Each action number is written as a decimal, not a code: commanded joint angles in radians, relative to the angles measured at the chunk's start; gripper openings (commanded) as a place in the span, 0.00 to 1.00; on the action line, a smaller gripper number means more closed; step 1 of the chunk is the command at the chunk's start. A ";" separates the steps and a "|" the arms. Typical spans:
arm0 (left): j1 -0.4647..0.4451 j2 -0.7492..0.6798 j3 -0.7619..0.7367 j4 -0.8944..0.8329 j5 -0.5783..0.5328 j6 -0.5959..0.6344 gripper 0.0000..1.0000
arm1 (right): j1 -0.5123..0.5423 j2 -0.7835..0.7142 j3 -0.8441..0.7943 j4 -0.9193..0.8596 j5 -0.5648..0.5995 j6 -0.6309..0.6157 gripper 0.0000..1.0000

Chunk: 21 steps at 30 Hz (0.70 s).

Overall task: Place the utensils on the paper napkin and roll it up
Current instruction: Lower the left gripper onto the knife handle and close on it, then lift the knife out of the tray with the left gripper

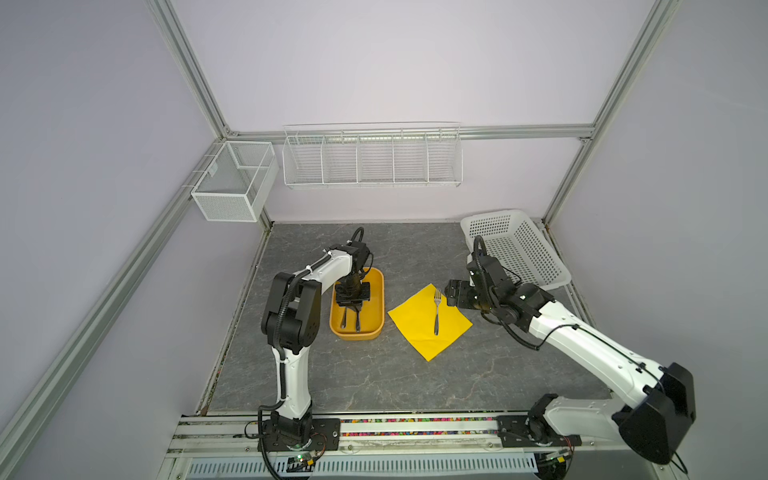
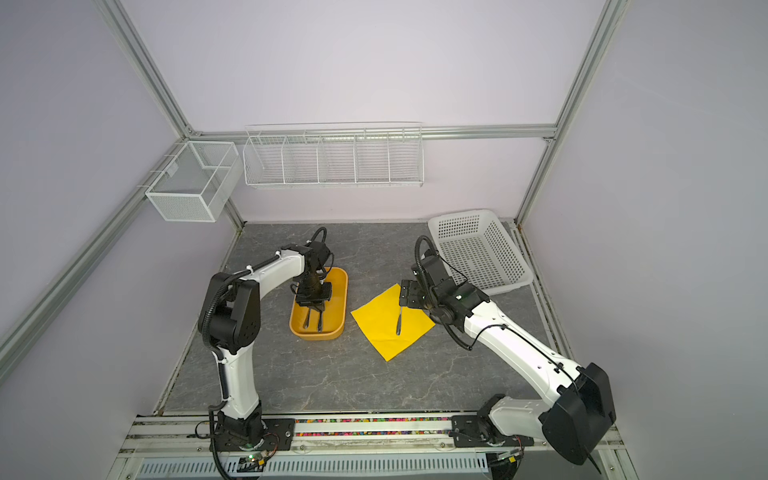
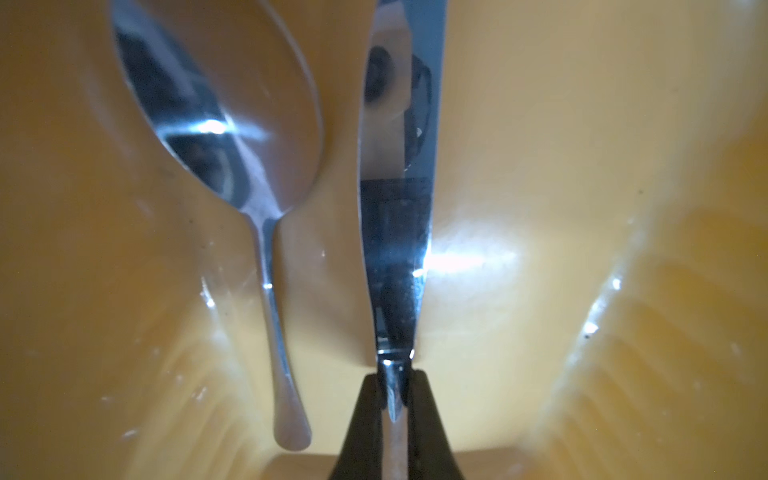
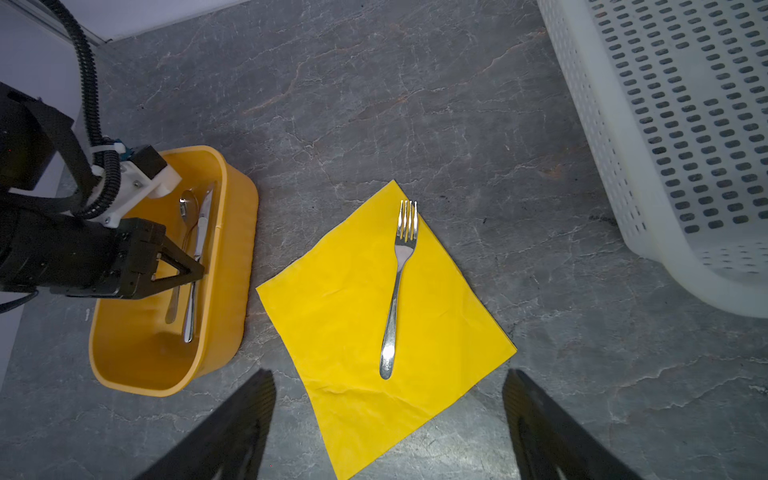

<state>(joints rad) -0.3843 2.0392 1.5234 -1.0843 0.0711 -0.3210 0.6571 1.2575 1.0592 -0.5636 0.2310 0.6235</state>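
A silver fork point(image 1: 436, 311) point(image 2: 399, 322) point(image 4: 397, 291) lies on the yellow paper napkin point(image 1: 419, 328) point(image 2: 380, 328) point(image 4: 353, 332), which is spread flat on the table. A spoon point(image 3: 232, 124) point(image 4: 188, 208) and a knife point(image 3: 397, 208) point(image 4: 201, 241) lie side by side in the orange-yellow tub point(image 1: 377, 291) point(image 2: 341, 291) point(image 4: 237, 232). My left gripper point(image 1: 354, 309) point(image 2: 316, 309) point(image 3: 392, 386) point(image 4: 198, 266) reaches down into the tub and is shut on the knife's handle. My right gripper point(image 1: 451, 293) point(image 2: 407, 296) point(image 4: 389, 374) hovers open above the napkin's far right edge, holding nothing.
A white perforated basket point(image 1: 515, 249) point(image 4: 665, 124) stands at the table's back right, close behind the right arm. A wire rack point(image 1: 372, 160) hangs on the back wall and a mesh box point(image 1: 232, 180) on the left wall.
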 commanded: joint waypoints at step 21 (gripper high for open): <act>-0.041 -0.063 0.227 -0.171 0.028 -0.015 0.07 | -0.003 -0.085 -0.037 0.021 0.017 -0.004 0.89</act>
<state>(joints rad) -0.4046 2.0117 1.7027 -1.1793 0.0990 -0.3286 0.6563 1.2098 1.0328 -0.5385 0.2363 0.6205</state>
